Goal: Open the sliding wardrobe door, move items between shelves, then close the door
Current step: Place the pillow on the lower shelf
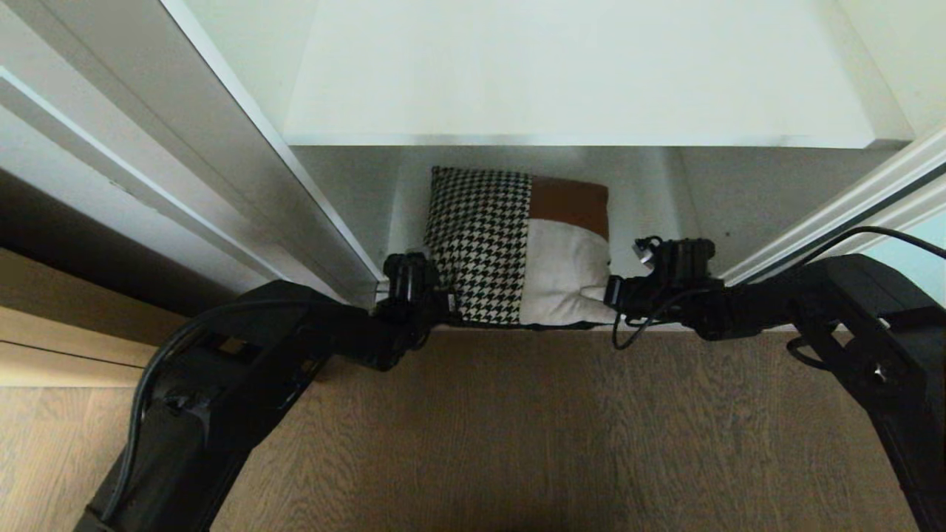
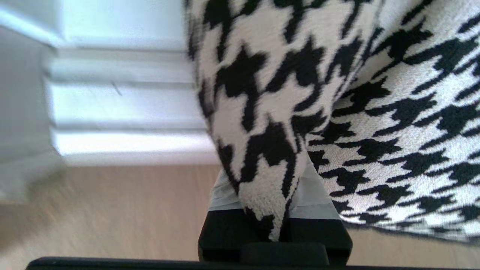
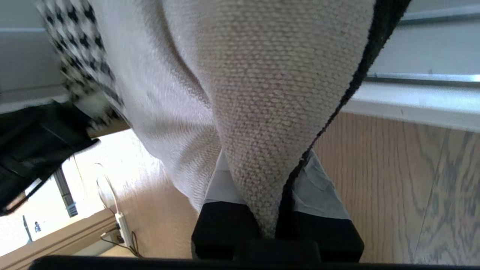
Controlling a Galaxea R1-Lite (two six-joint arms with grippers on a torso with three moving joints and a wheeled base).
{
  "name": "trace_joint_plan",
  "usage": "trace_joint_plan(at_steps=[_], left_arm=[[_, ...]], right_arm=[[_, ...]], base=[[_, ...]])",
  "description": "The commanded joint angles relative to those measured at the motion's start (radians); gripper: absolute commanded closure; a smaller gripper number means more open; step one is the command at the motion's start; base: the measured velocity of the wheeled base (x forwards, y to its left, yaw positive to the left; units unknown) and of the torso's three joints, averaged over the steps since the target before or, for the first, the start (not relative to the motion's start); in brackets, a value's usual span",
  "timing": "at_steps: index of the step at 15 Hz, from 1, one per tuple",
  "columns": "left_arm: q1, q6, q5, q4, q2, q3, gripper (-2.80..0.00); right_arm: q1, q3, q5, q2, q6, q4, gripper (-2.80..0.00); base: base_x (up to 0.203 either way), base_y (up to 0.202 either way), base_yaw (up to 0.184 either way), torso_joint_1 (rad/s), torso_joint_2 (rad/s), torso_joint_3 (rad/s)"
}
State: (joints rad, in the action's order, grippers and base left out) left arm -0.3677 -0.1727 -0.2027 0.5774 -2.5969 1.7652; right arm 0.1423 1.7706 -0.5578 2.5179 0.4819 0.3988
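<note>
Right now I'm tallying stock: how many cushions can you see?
1. The cushion lies on the lower shelf, gripped at its near corners by the left gripper and right gripper. Others may be hidden.

Head view: set high, facing forward and down over the wood floor (image 1: 517,428) into the open wardrobe; both arms enter from the lower corners; takes in the whole cushion (image 1: 517,251) under a white shelf (image 1: 576,81).
Left wrist view: set behind the left gripper (image 2: 275,210), very near, facing along the fingers onto the cushion's houndstooth corner, white track rails (image 2: 123,108) behind.
Right wrist view: set behind the right gripper (image 3: 277,210), very near, facing the cream corner.
Shared: all three views show the cushion and floor; the right wrist view also catches the left gripper.
</note>
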Motion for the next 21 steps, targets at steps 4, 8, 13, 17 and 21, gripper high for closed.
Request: trace_joint_plan(at_steps=[4,8,13,17,21], left_arm=[[0.012,0.01,-0.008,-0.072,-0.065,0.129,0.0],[0.015,0.031,-0.008,-0.077,-0.125,0.165,0.0],[0.018,0.038,-0.009,-0.082,-0.126,0.166,0.0],[0.026,0.028,-0.009,-0.061,-0.109,0.155,-2.8],[0.024,-0.013,-0.002,-0.041,0.004,0.032,-2.8]], right_arm=[[-0.001,0.174,0.001,0.062,-0.042,-0.165,0.0],[-0.004,0.173,0.015,0.088,-0.09,-0.163,0.0],[-0.012,0.17,0.026,0.091,-0.091,-0.158,0.0],[-0.01,0.15,0.027,0.088,-0.089,-0.16,0.0],[-0.009,0.151,0.027,0.093,-0.088,-0.16,0.0]], base=[[0.0,0.0,0.0,0.0,0.0,0.0],[0.0,0.0,0.0,0.0,0.0,0.0],[0.0,0.0,0.0,0.0,0.0,0.0],[0.0,0.0,0.0,0.0,0.0,0.0],[0.0,0.0,0.0,0.0,0.0,0.0]])
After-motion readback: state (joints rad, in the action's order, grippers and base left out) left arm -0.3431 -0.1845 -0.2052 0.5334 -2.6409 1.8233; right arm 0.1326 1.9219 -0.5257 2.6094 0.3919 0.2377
